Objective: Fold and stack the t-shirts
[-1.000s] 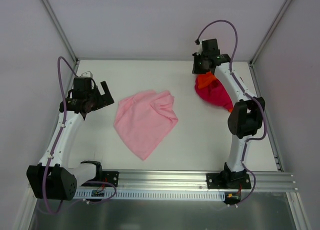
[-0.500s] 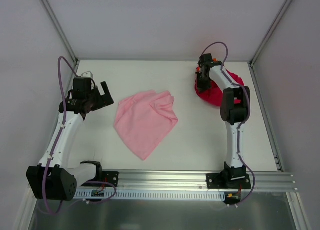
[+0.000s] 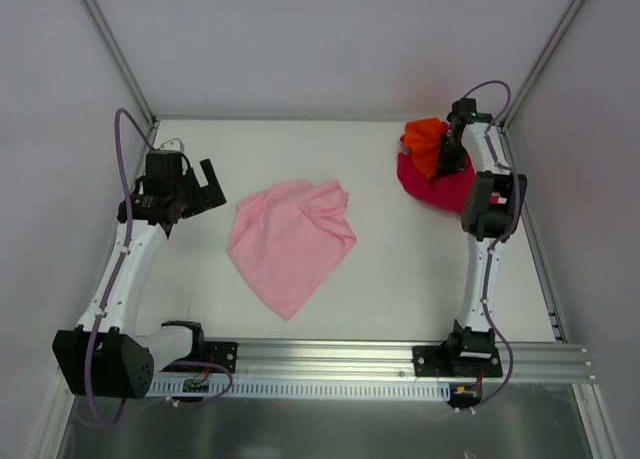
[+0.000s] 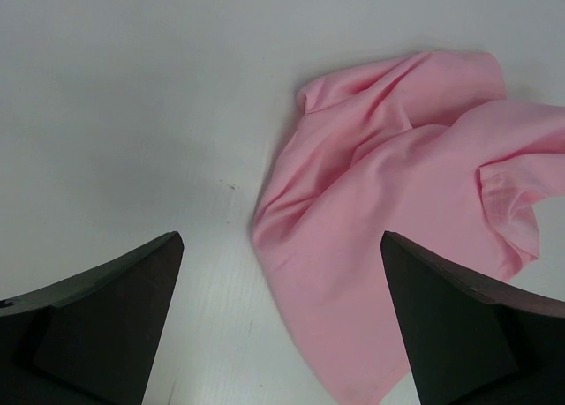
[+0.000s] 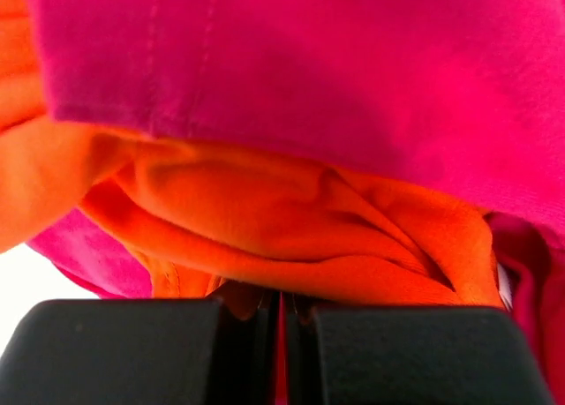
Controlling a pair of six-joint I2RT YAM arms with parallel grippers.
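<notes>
The light pink t-shirt (image 3: 290, 241) lies crumpled on the white table, left of centre; the left wrist view shows it (image 4: 415, 202) ahead and to the right. My left gripper (image 3: 207, 187) hovers just left of it, open and empty, its fingertips (image 4: 132, 299) wide apart. At the back right, the orange t-shirt (image 3: 424, 144) is bunched on top of the magenta-red t-shirt (image 3: 432, 187). My right gripper (image 3: 452, 157) is down in that pile, shut (image 5: 282, 303) on a fold of the orange t-shirt (image 5: 265, 211), with magenta-red cloth (image 5: 353, 70) pressed close above it.
Grey walls and metal frame posts (image 3: 545, 64) close in the table at the back and sides. The right arm's elbow (image 3: 485, 211) stands close to the right wall. A metal rail (image 3: 340, 364) holding both arm bases runs along the near edge.
My right arm has swung from the back middle to the far right corner and come down onto the orange and magenta-red shirts. The left arm and pink shirt have not moved.
</notes>
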